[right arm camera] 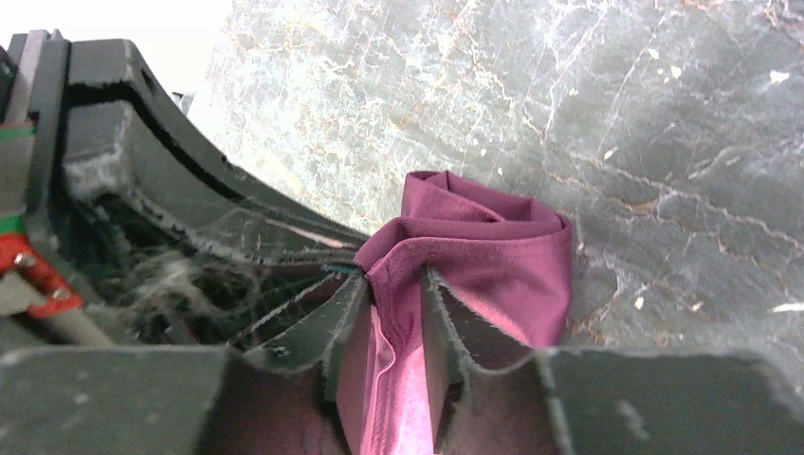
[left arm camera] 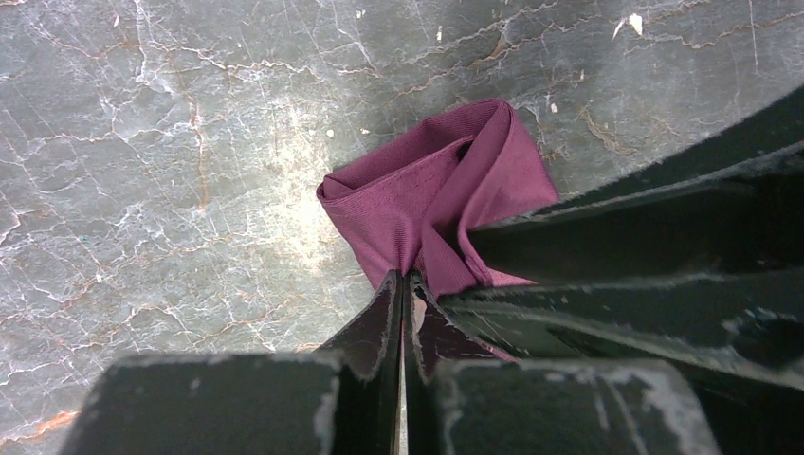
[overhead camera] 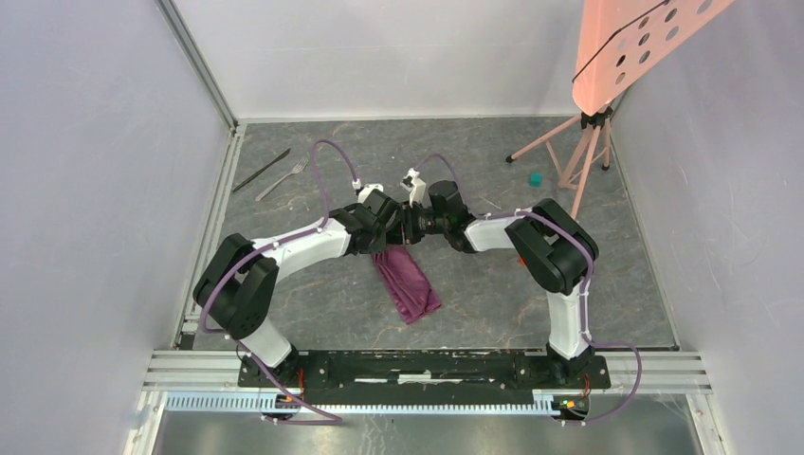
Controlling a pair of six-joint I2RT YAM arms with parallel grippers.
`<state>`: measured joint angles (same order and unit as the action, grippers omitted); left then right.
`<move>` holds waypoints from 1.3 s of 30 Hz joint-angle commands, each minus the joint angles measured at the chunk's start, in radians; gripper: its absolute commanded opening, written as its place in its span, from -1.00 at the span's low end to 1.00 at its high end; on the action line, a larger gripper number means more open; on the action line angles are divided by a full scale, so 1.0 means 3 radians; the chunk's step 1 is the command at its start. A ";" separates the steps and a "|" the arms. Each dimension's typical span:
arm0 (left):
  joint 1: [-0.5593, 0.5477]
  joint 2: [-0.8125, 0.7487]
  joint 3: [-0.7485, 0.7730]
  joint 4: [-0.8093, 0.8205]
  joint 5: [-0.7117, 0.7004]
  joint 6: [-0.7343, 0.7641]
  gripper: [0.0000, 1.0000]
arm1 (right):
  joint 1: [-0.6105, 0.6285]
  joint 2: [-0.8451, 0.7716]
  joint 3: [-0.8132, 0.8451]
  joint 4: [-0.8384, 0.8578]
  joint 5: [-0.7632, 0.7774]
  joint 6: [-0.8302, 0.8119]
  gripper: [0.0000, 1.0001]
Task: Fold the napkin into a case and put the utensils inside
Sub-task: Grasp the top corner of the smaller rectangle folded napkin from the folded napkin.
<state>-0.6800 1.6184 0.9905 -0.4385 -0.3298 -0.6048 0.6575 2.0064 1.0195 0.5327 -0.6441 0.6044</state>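
Grey marbled table [overhead camera: 588, 284] carries a knife [overhead camera: 263, 170] and fork [overhead camera: 283, 178] near its far-left corner, a teal cube [overhead camera: 536, 178] far right, and a napkin [overhead camera: 408, 284] at centre.

I saw soft, even light from above; a glare patch whitened the table [left arm camera: 294, 180], and the wrist views' near foreground was blurred.

The left arm [overhead camera: 284, 248] is reaching forward and inward from its base with the elbow bent outward. The right arm [overhead camera: 555, 248] is mirroring this pose, so both wrists are meeting near the centre line between the bases. The left gripper [left arm camera: 406, 282] is pointing downward, its fingers [left arm camera: 372, 327] pressing together on a fold of the napkin [left arm camera: 427, 190]. The right gripper [right arm camera: 396, 280] is likewise angling downward, its fingers [right arm camera: 442, 318] clamping the same cloth. The two grippers are sitting just beside each other.
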 commanded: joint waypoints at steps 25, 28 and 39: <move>0.0211 -0.0327 -0.0321 0.0397 0.0252 0.0007 -0.95 | 0.0044 -0.0020 0.0038 -0.0132 -0.0112 -0.0085 -0.06; 0.0210 -0.0319 -0.0326 0.0404 0.0278 0.0005 -0.95 | 0.0017 -0.0045 0.0053 -0.0128 -0.0118 -0.0082 -0.06; 0.0210 -0.0358 -0.0295 0.0360 0.0265 0.0066 -0.95 | 0.0063 0.0200 0.0252 0.0055 -0.0132 0.0108 -0.44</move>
<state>-0.6209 1.5440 0.8936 -0.3569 -0.2558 -0.6052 0.6659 2.0457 1.0443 0.4706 -0.6598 0.6109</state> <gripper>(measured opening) 0.032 0.293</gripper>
